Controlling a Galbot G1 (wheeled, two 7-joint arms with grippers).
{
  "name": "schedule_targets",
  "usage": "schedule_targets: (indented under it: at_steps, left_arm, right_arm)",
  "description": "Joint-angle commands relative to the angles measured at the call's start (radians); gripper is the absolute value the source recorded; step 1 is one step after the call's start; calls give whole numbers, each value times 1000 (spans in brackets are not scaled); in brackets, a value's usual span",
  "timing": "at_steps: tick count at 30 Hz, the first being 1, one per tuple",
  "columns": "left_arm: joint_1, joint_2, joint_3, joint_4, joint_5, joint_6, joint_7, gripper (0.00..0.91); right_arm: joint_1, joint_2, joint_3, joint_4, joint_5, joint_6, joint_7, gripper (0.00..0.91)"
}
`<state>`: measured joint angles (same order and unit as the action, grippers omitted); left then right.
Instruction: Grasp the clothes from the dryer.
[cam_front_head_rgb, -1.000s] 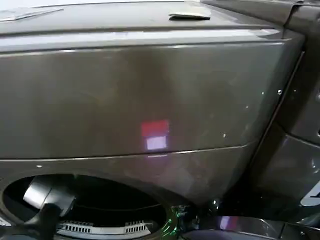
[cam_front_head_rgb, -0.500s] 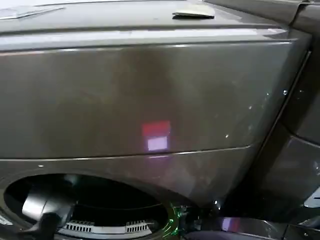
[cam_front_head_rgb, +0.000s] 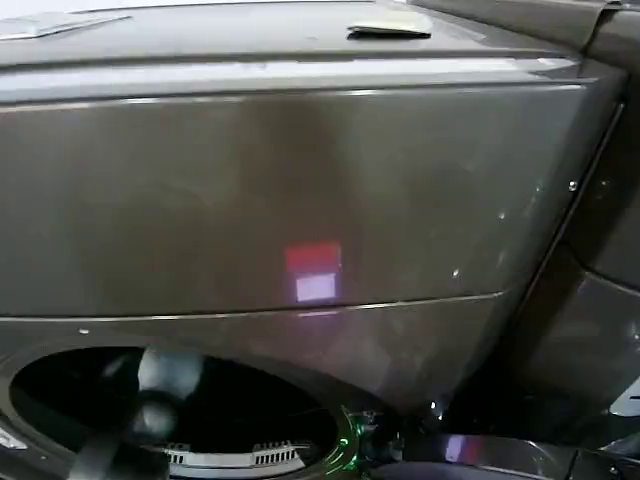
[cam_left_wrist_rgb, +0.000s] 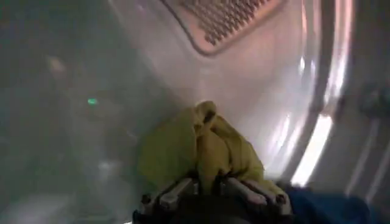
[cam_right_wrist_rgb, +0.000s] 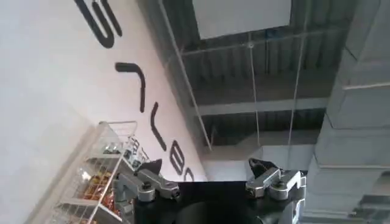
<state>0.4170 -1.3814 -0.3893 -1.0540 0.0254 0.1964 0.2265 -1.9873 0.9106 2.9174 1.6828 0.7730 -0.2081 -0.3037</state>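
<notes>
Your left gripper (cam_left_wrist_rgb: 210, 190) is inside the dryer (cam_front_head_rgb: 300, 200), reaching through the round opening at the lower left, fingers clenched on one yellow-green garment (cam_left_wrist_rgb: 201, 152); one navy garment (cam_left_wrist_rgb: 329, 207) lies just beside it. Your right gripper (cam_right_wrist_rgb: 210, 182) idles pointing at the ceiling, fingers spread and holding nothing.

Upper half of my right wrist feed: exposed ceiling (cam_right_wrist_rgb: 256, 79) with grey beams and a pale panel (cam_right_wrist_rgb: 241, 15). White wall (cam_right_wrist_rgb: 55, 91) at left carries large dark lettering (cam_right_wrist_rgb: 143, 103). Lower left, a white wire rack (cam_right_wrist_rgb: 100, 176) holds small goods.
</notes>
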Motion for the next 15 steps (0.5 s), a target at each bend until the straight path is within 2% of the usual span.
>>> schedule_targets:
  at_steps: [1,15]
  left_arm:
    - [223,-112,-136,-246,-124,-60,-305,0]
    - [226,-119,-126,-255,-118,-42,-313,0]
  right_arm:
    - [0,-1,2,10,-4,-11,4,907]
    - [-3,3,2,6,18,14,14,907]
